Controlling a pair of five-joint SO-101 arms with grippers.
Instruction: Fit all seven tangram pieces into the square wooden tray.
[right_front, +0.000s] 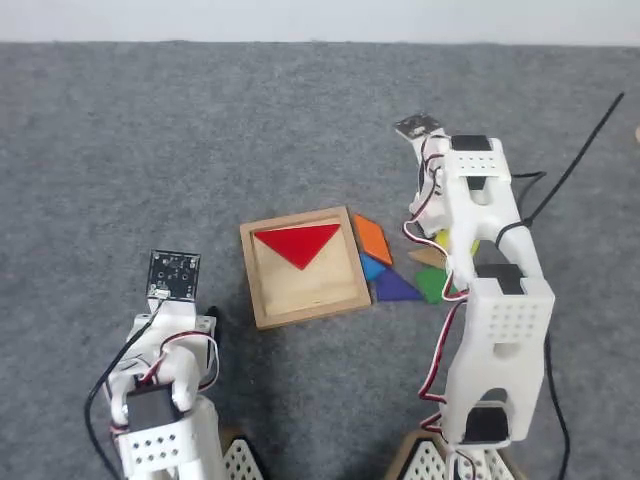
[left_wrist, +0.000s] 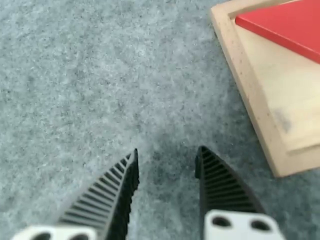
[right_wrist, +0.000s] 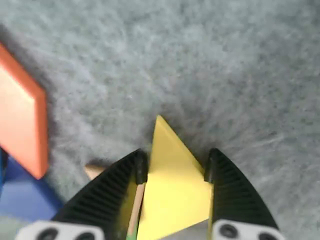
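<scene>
While the left gripper hangs spread open over carpet just beside the tray (red triangle inside), the right gripper is pinching the yellow triangle, out past the orange piece beside the tray.

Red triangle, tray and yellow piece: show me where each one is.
red triangle (right_front: 298, 243): high view, centre of its top face.
tray (right_front: 253, 275): high view, its left rim.
yellow piece (right_wrist: 172, 185): right wrist view, middle of its face.
</scene>
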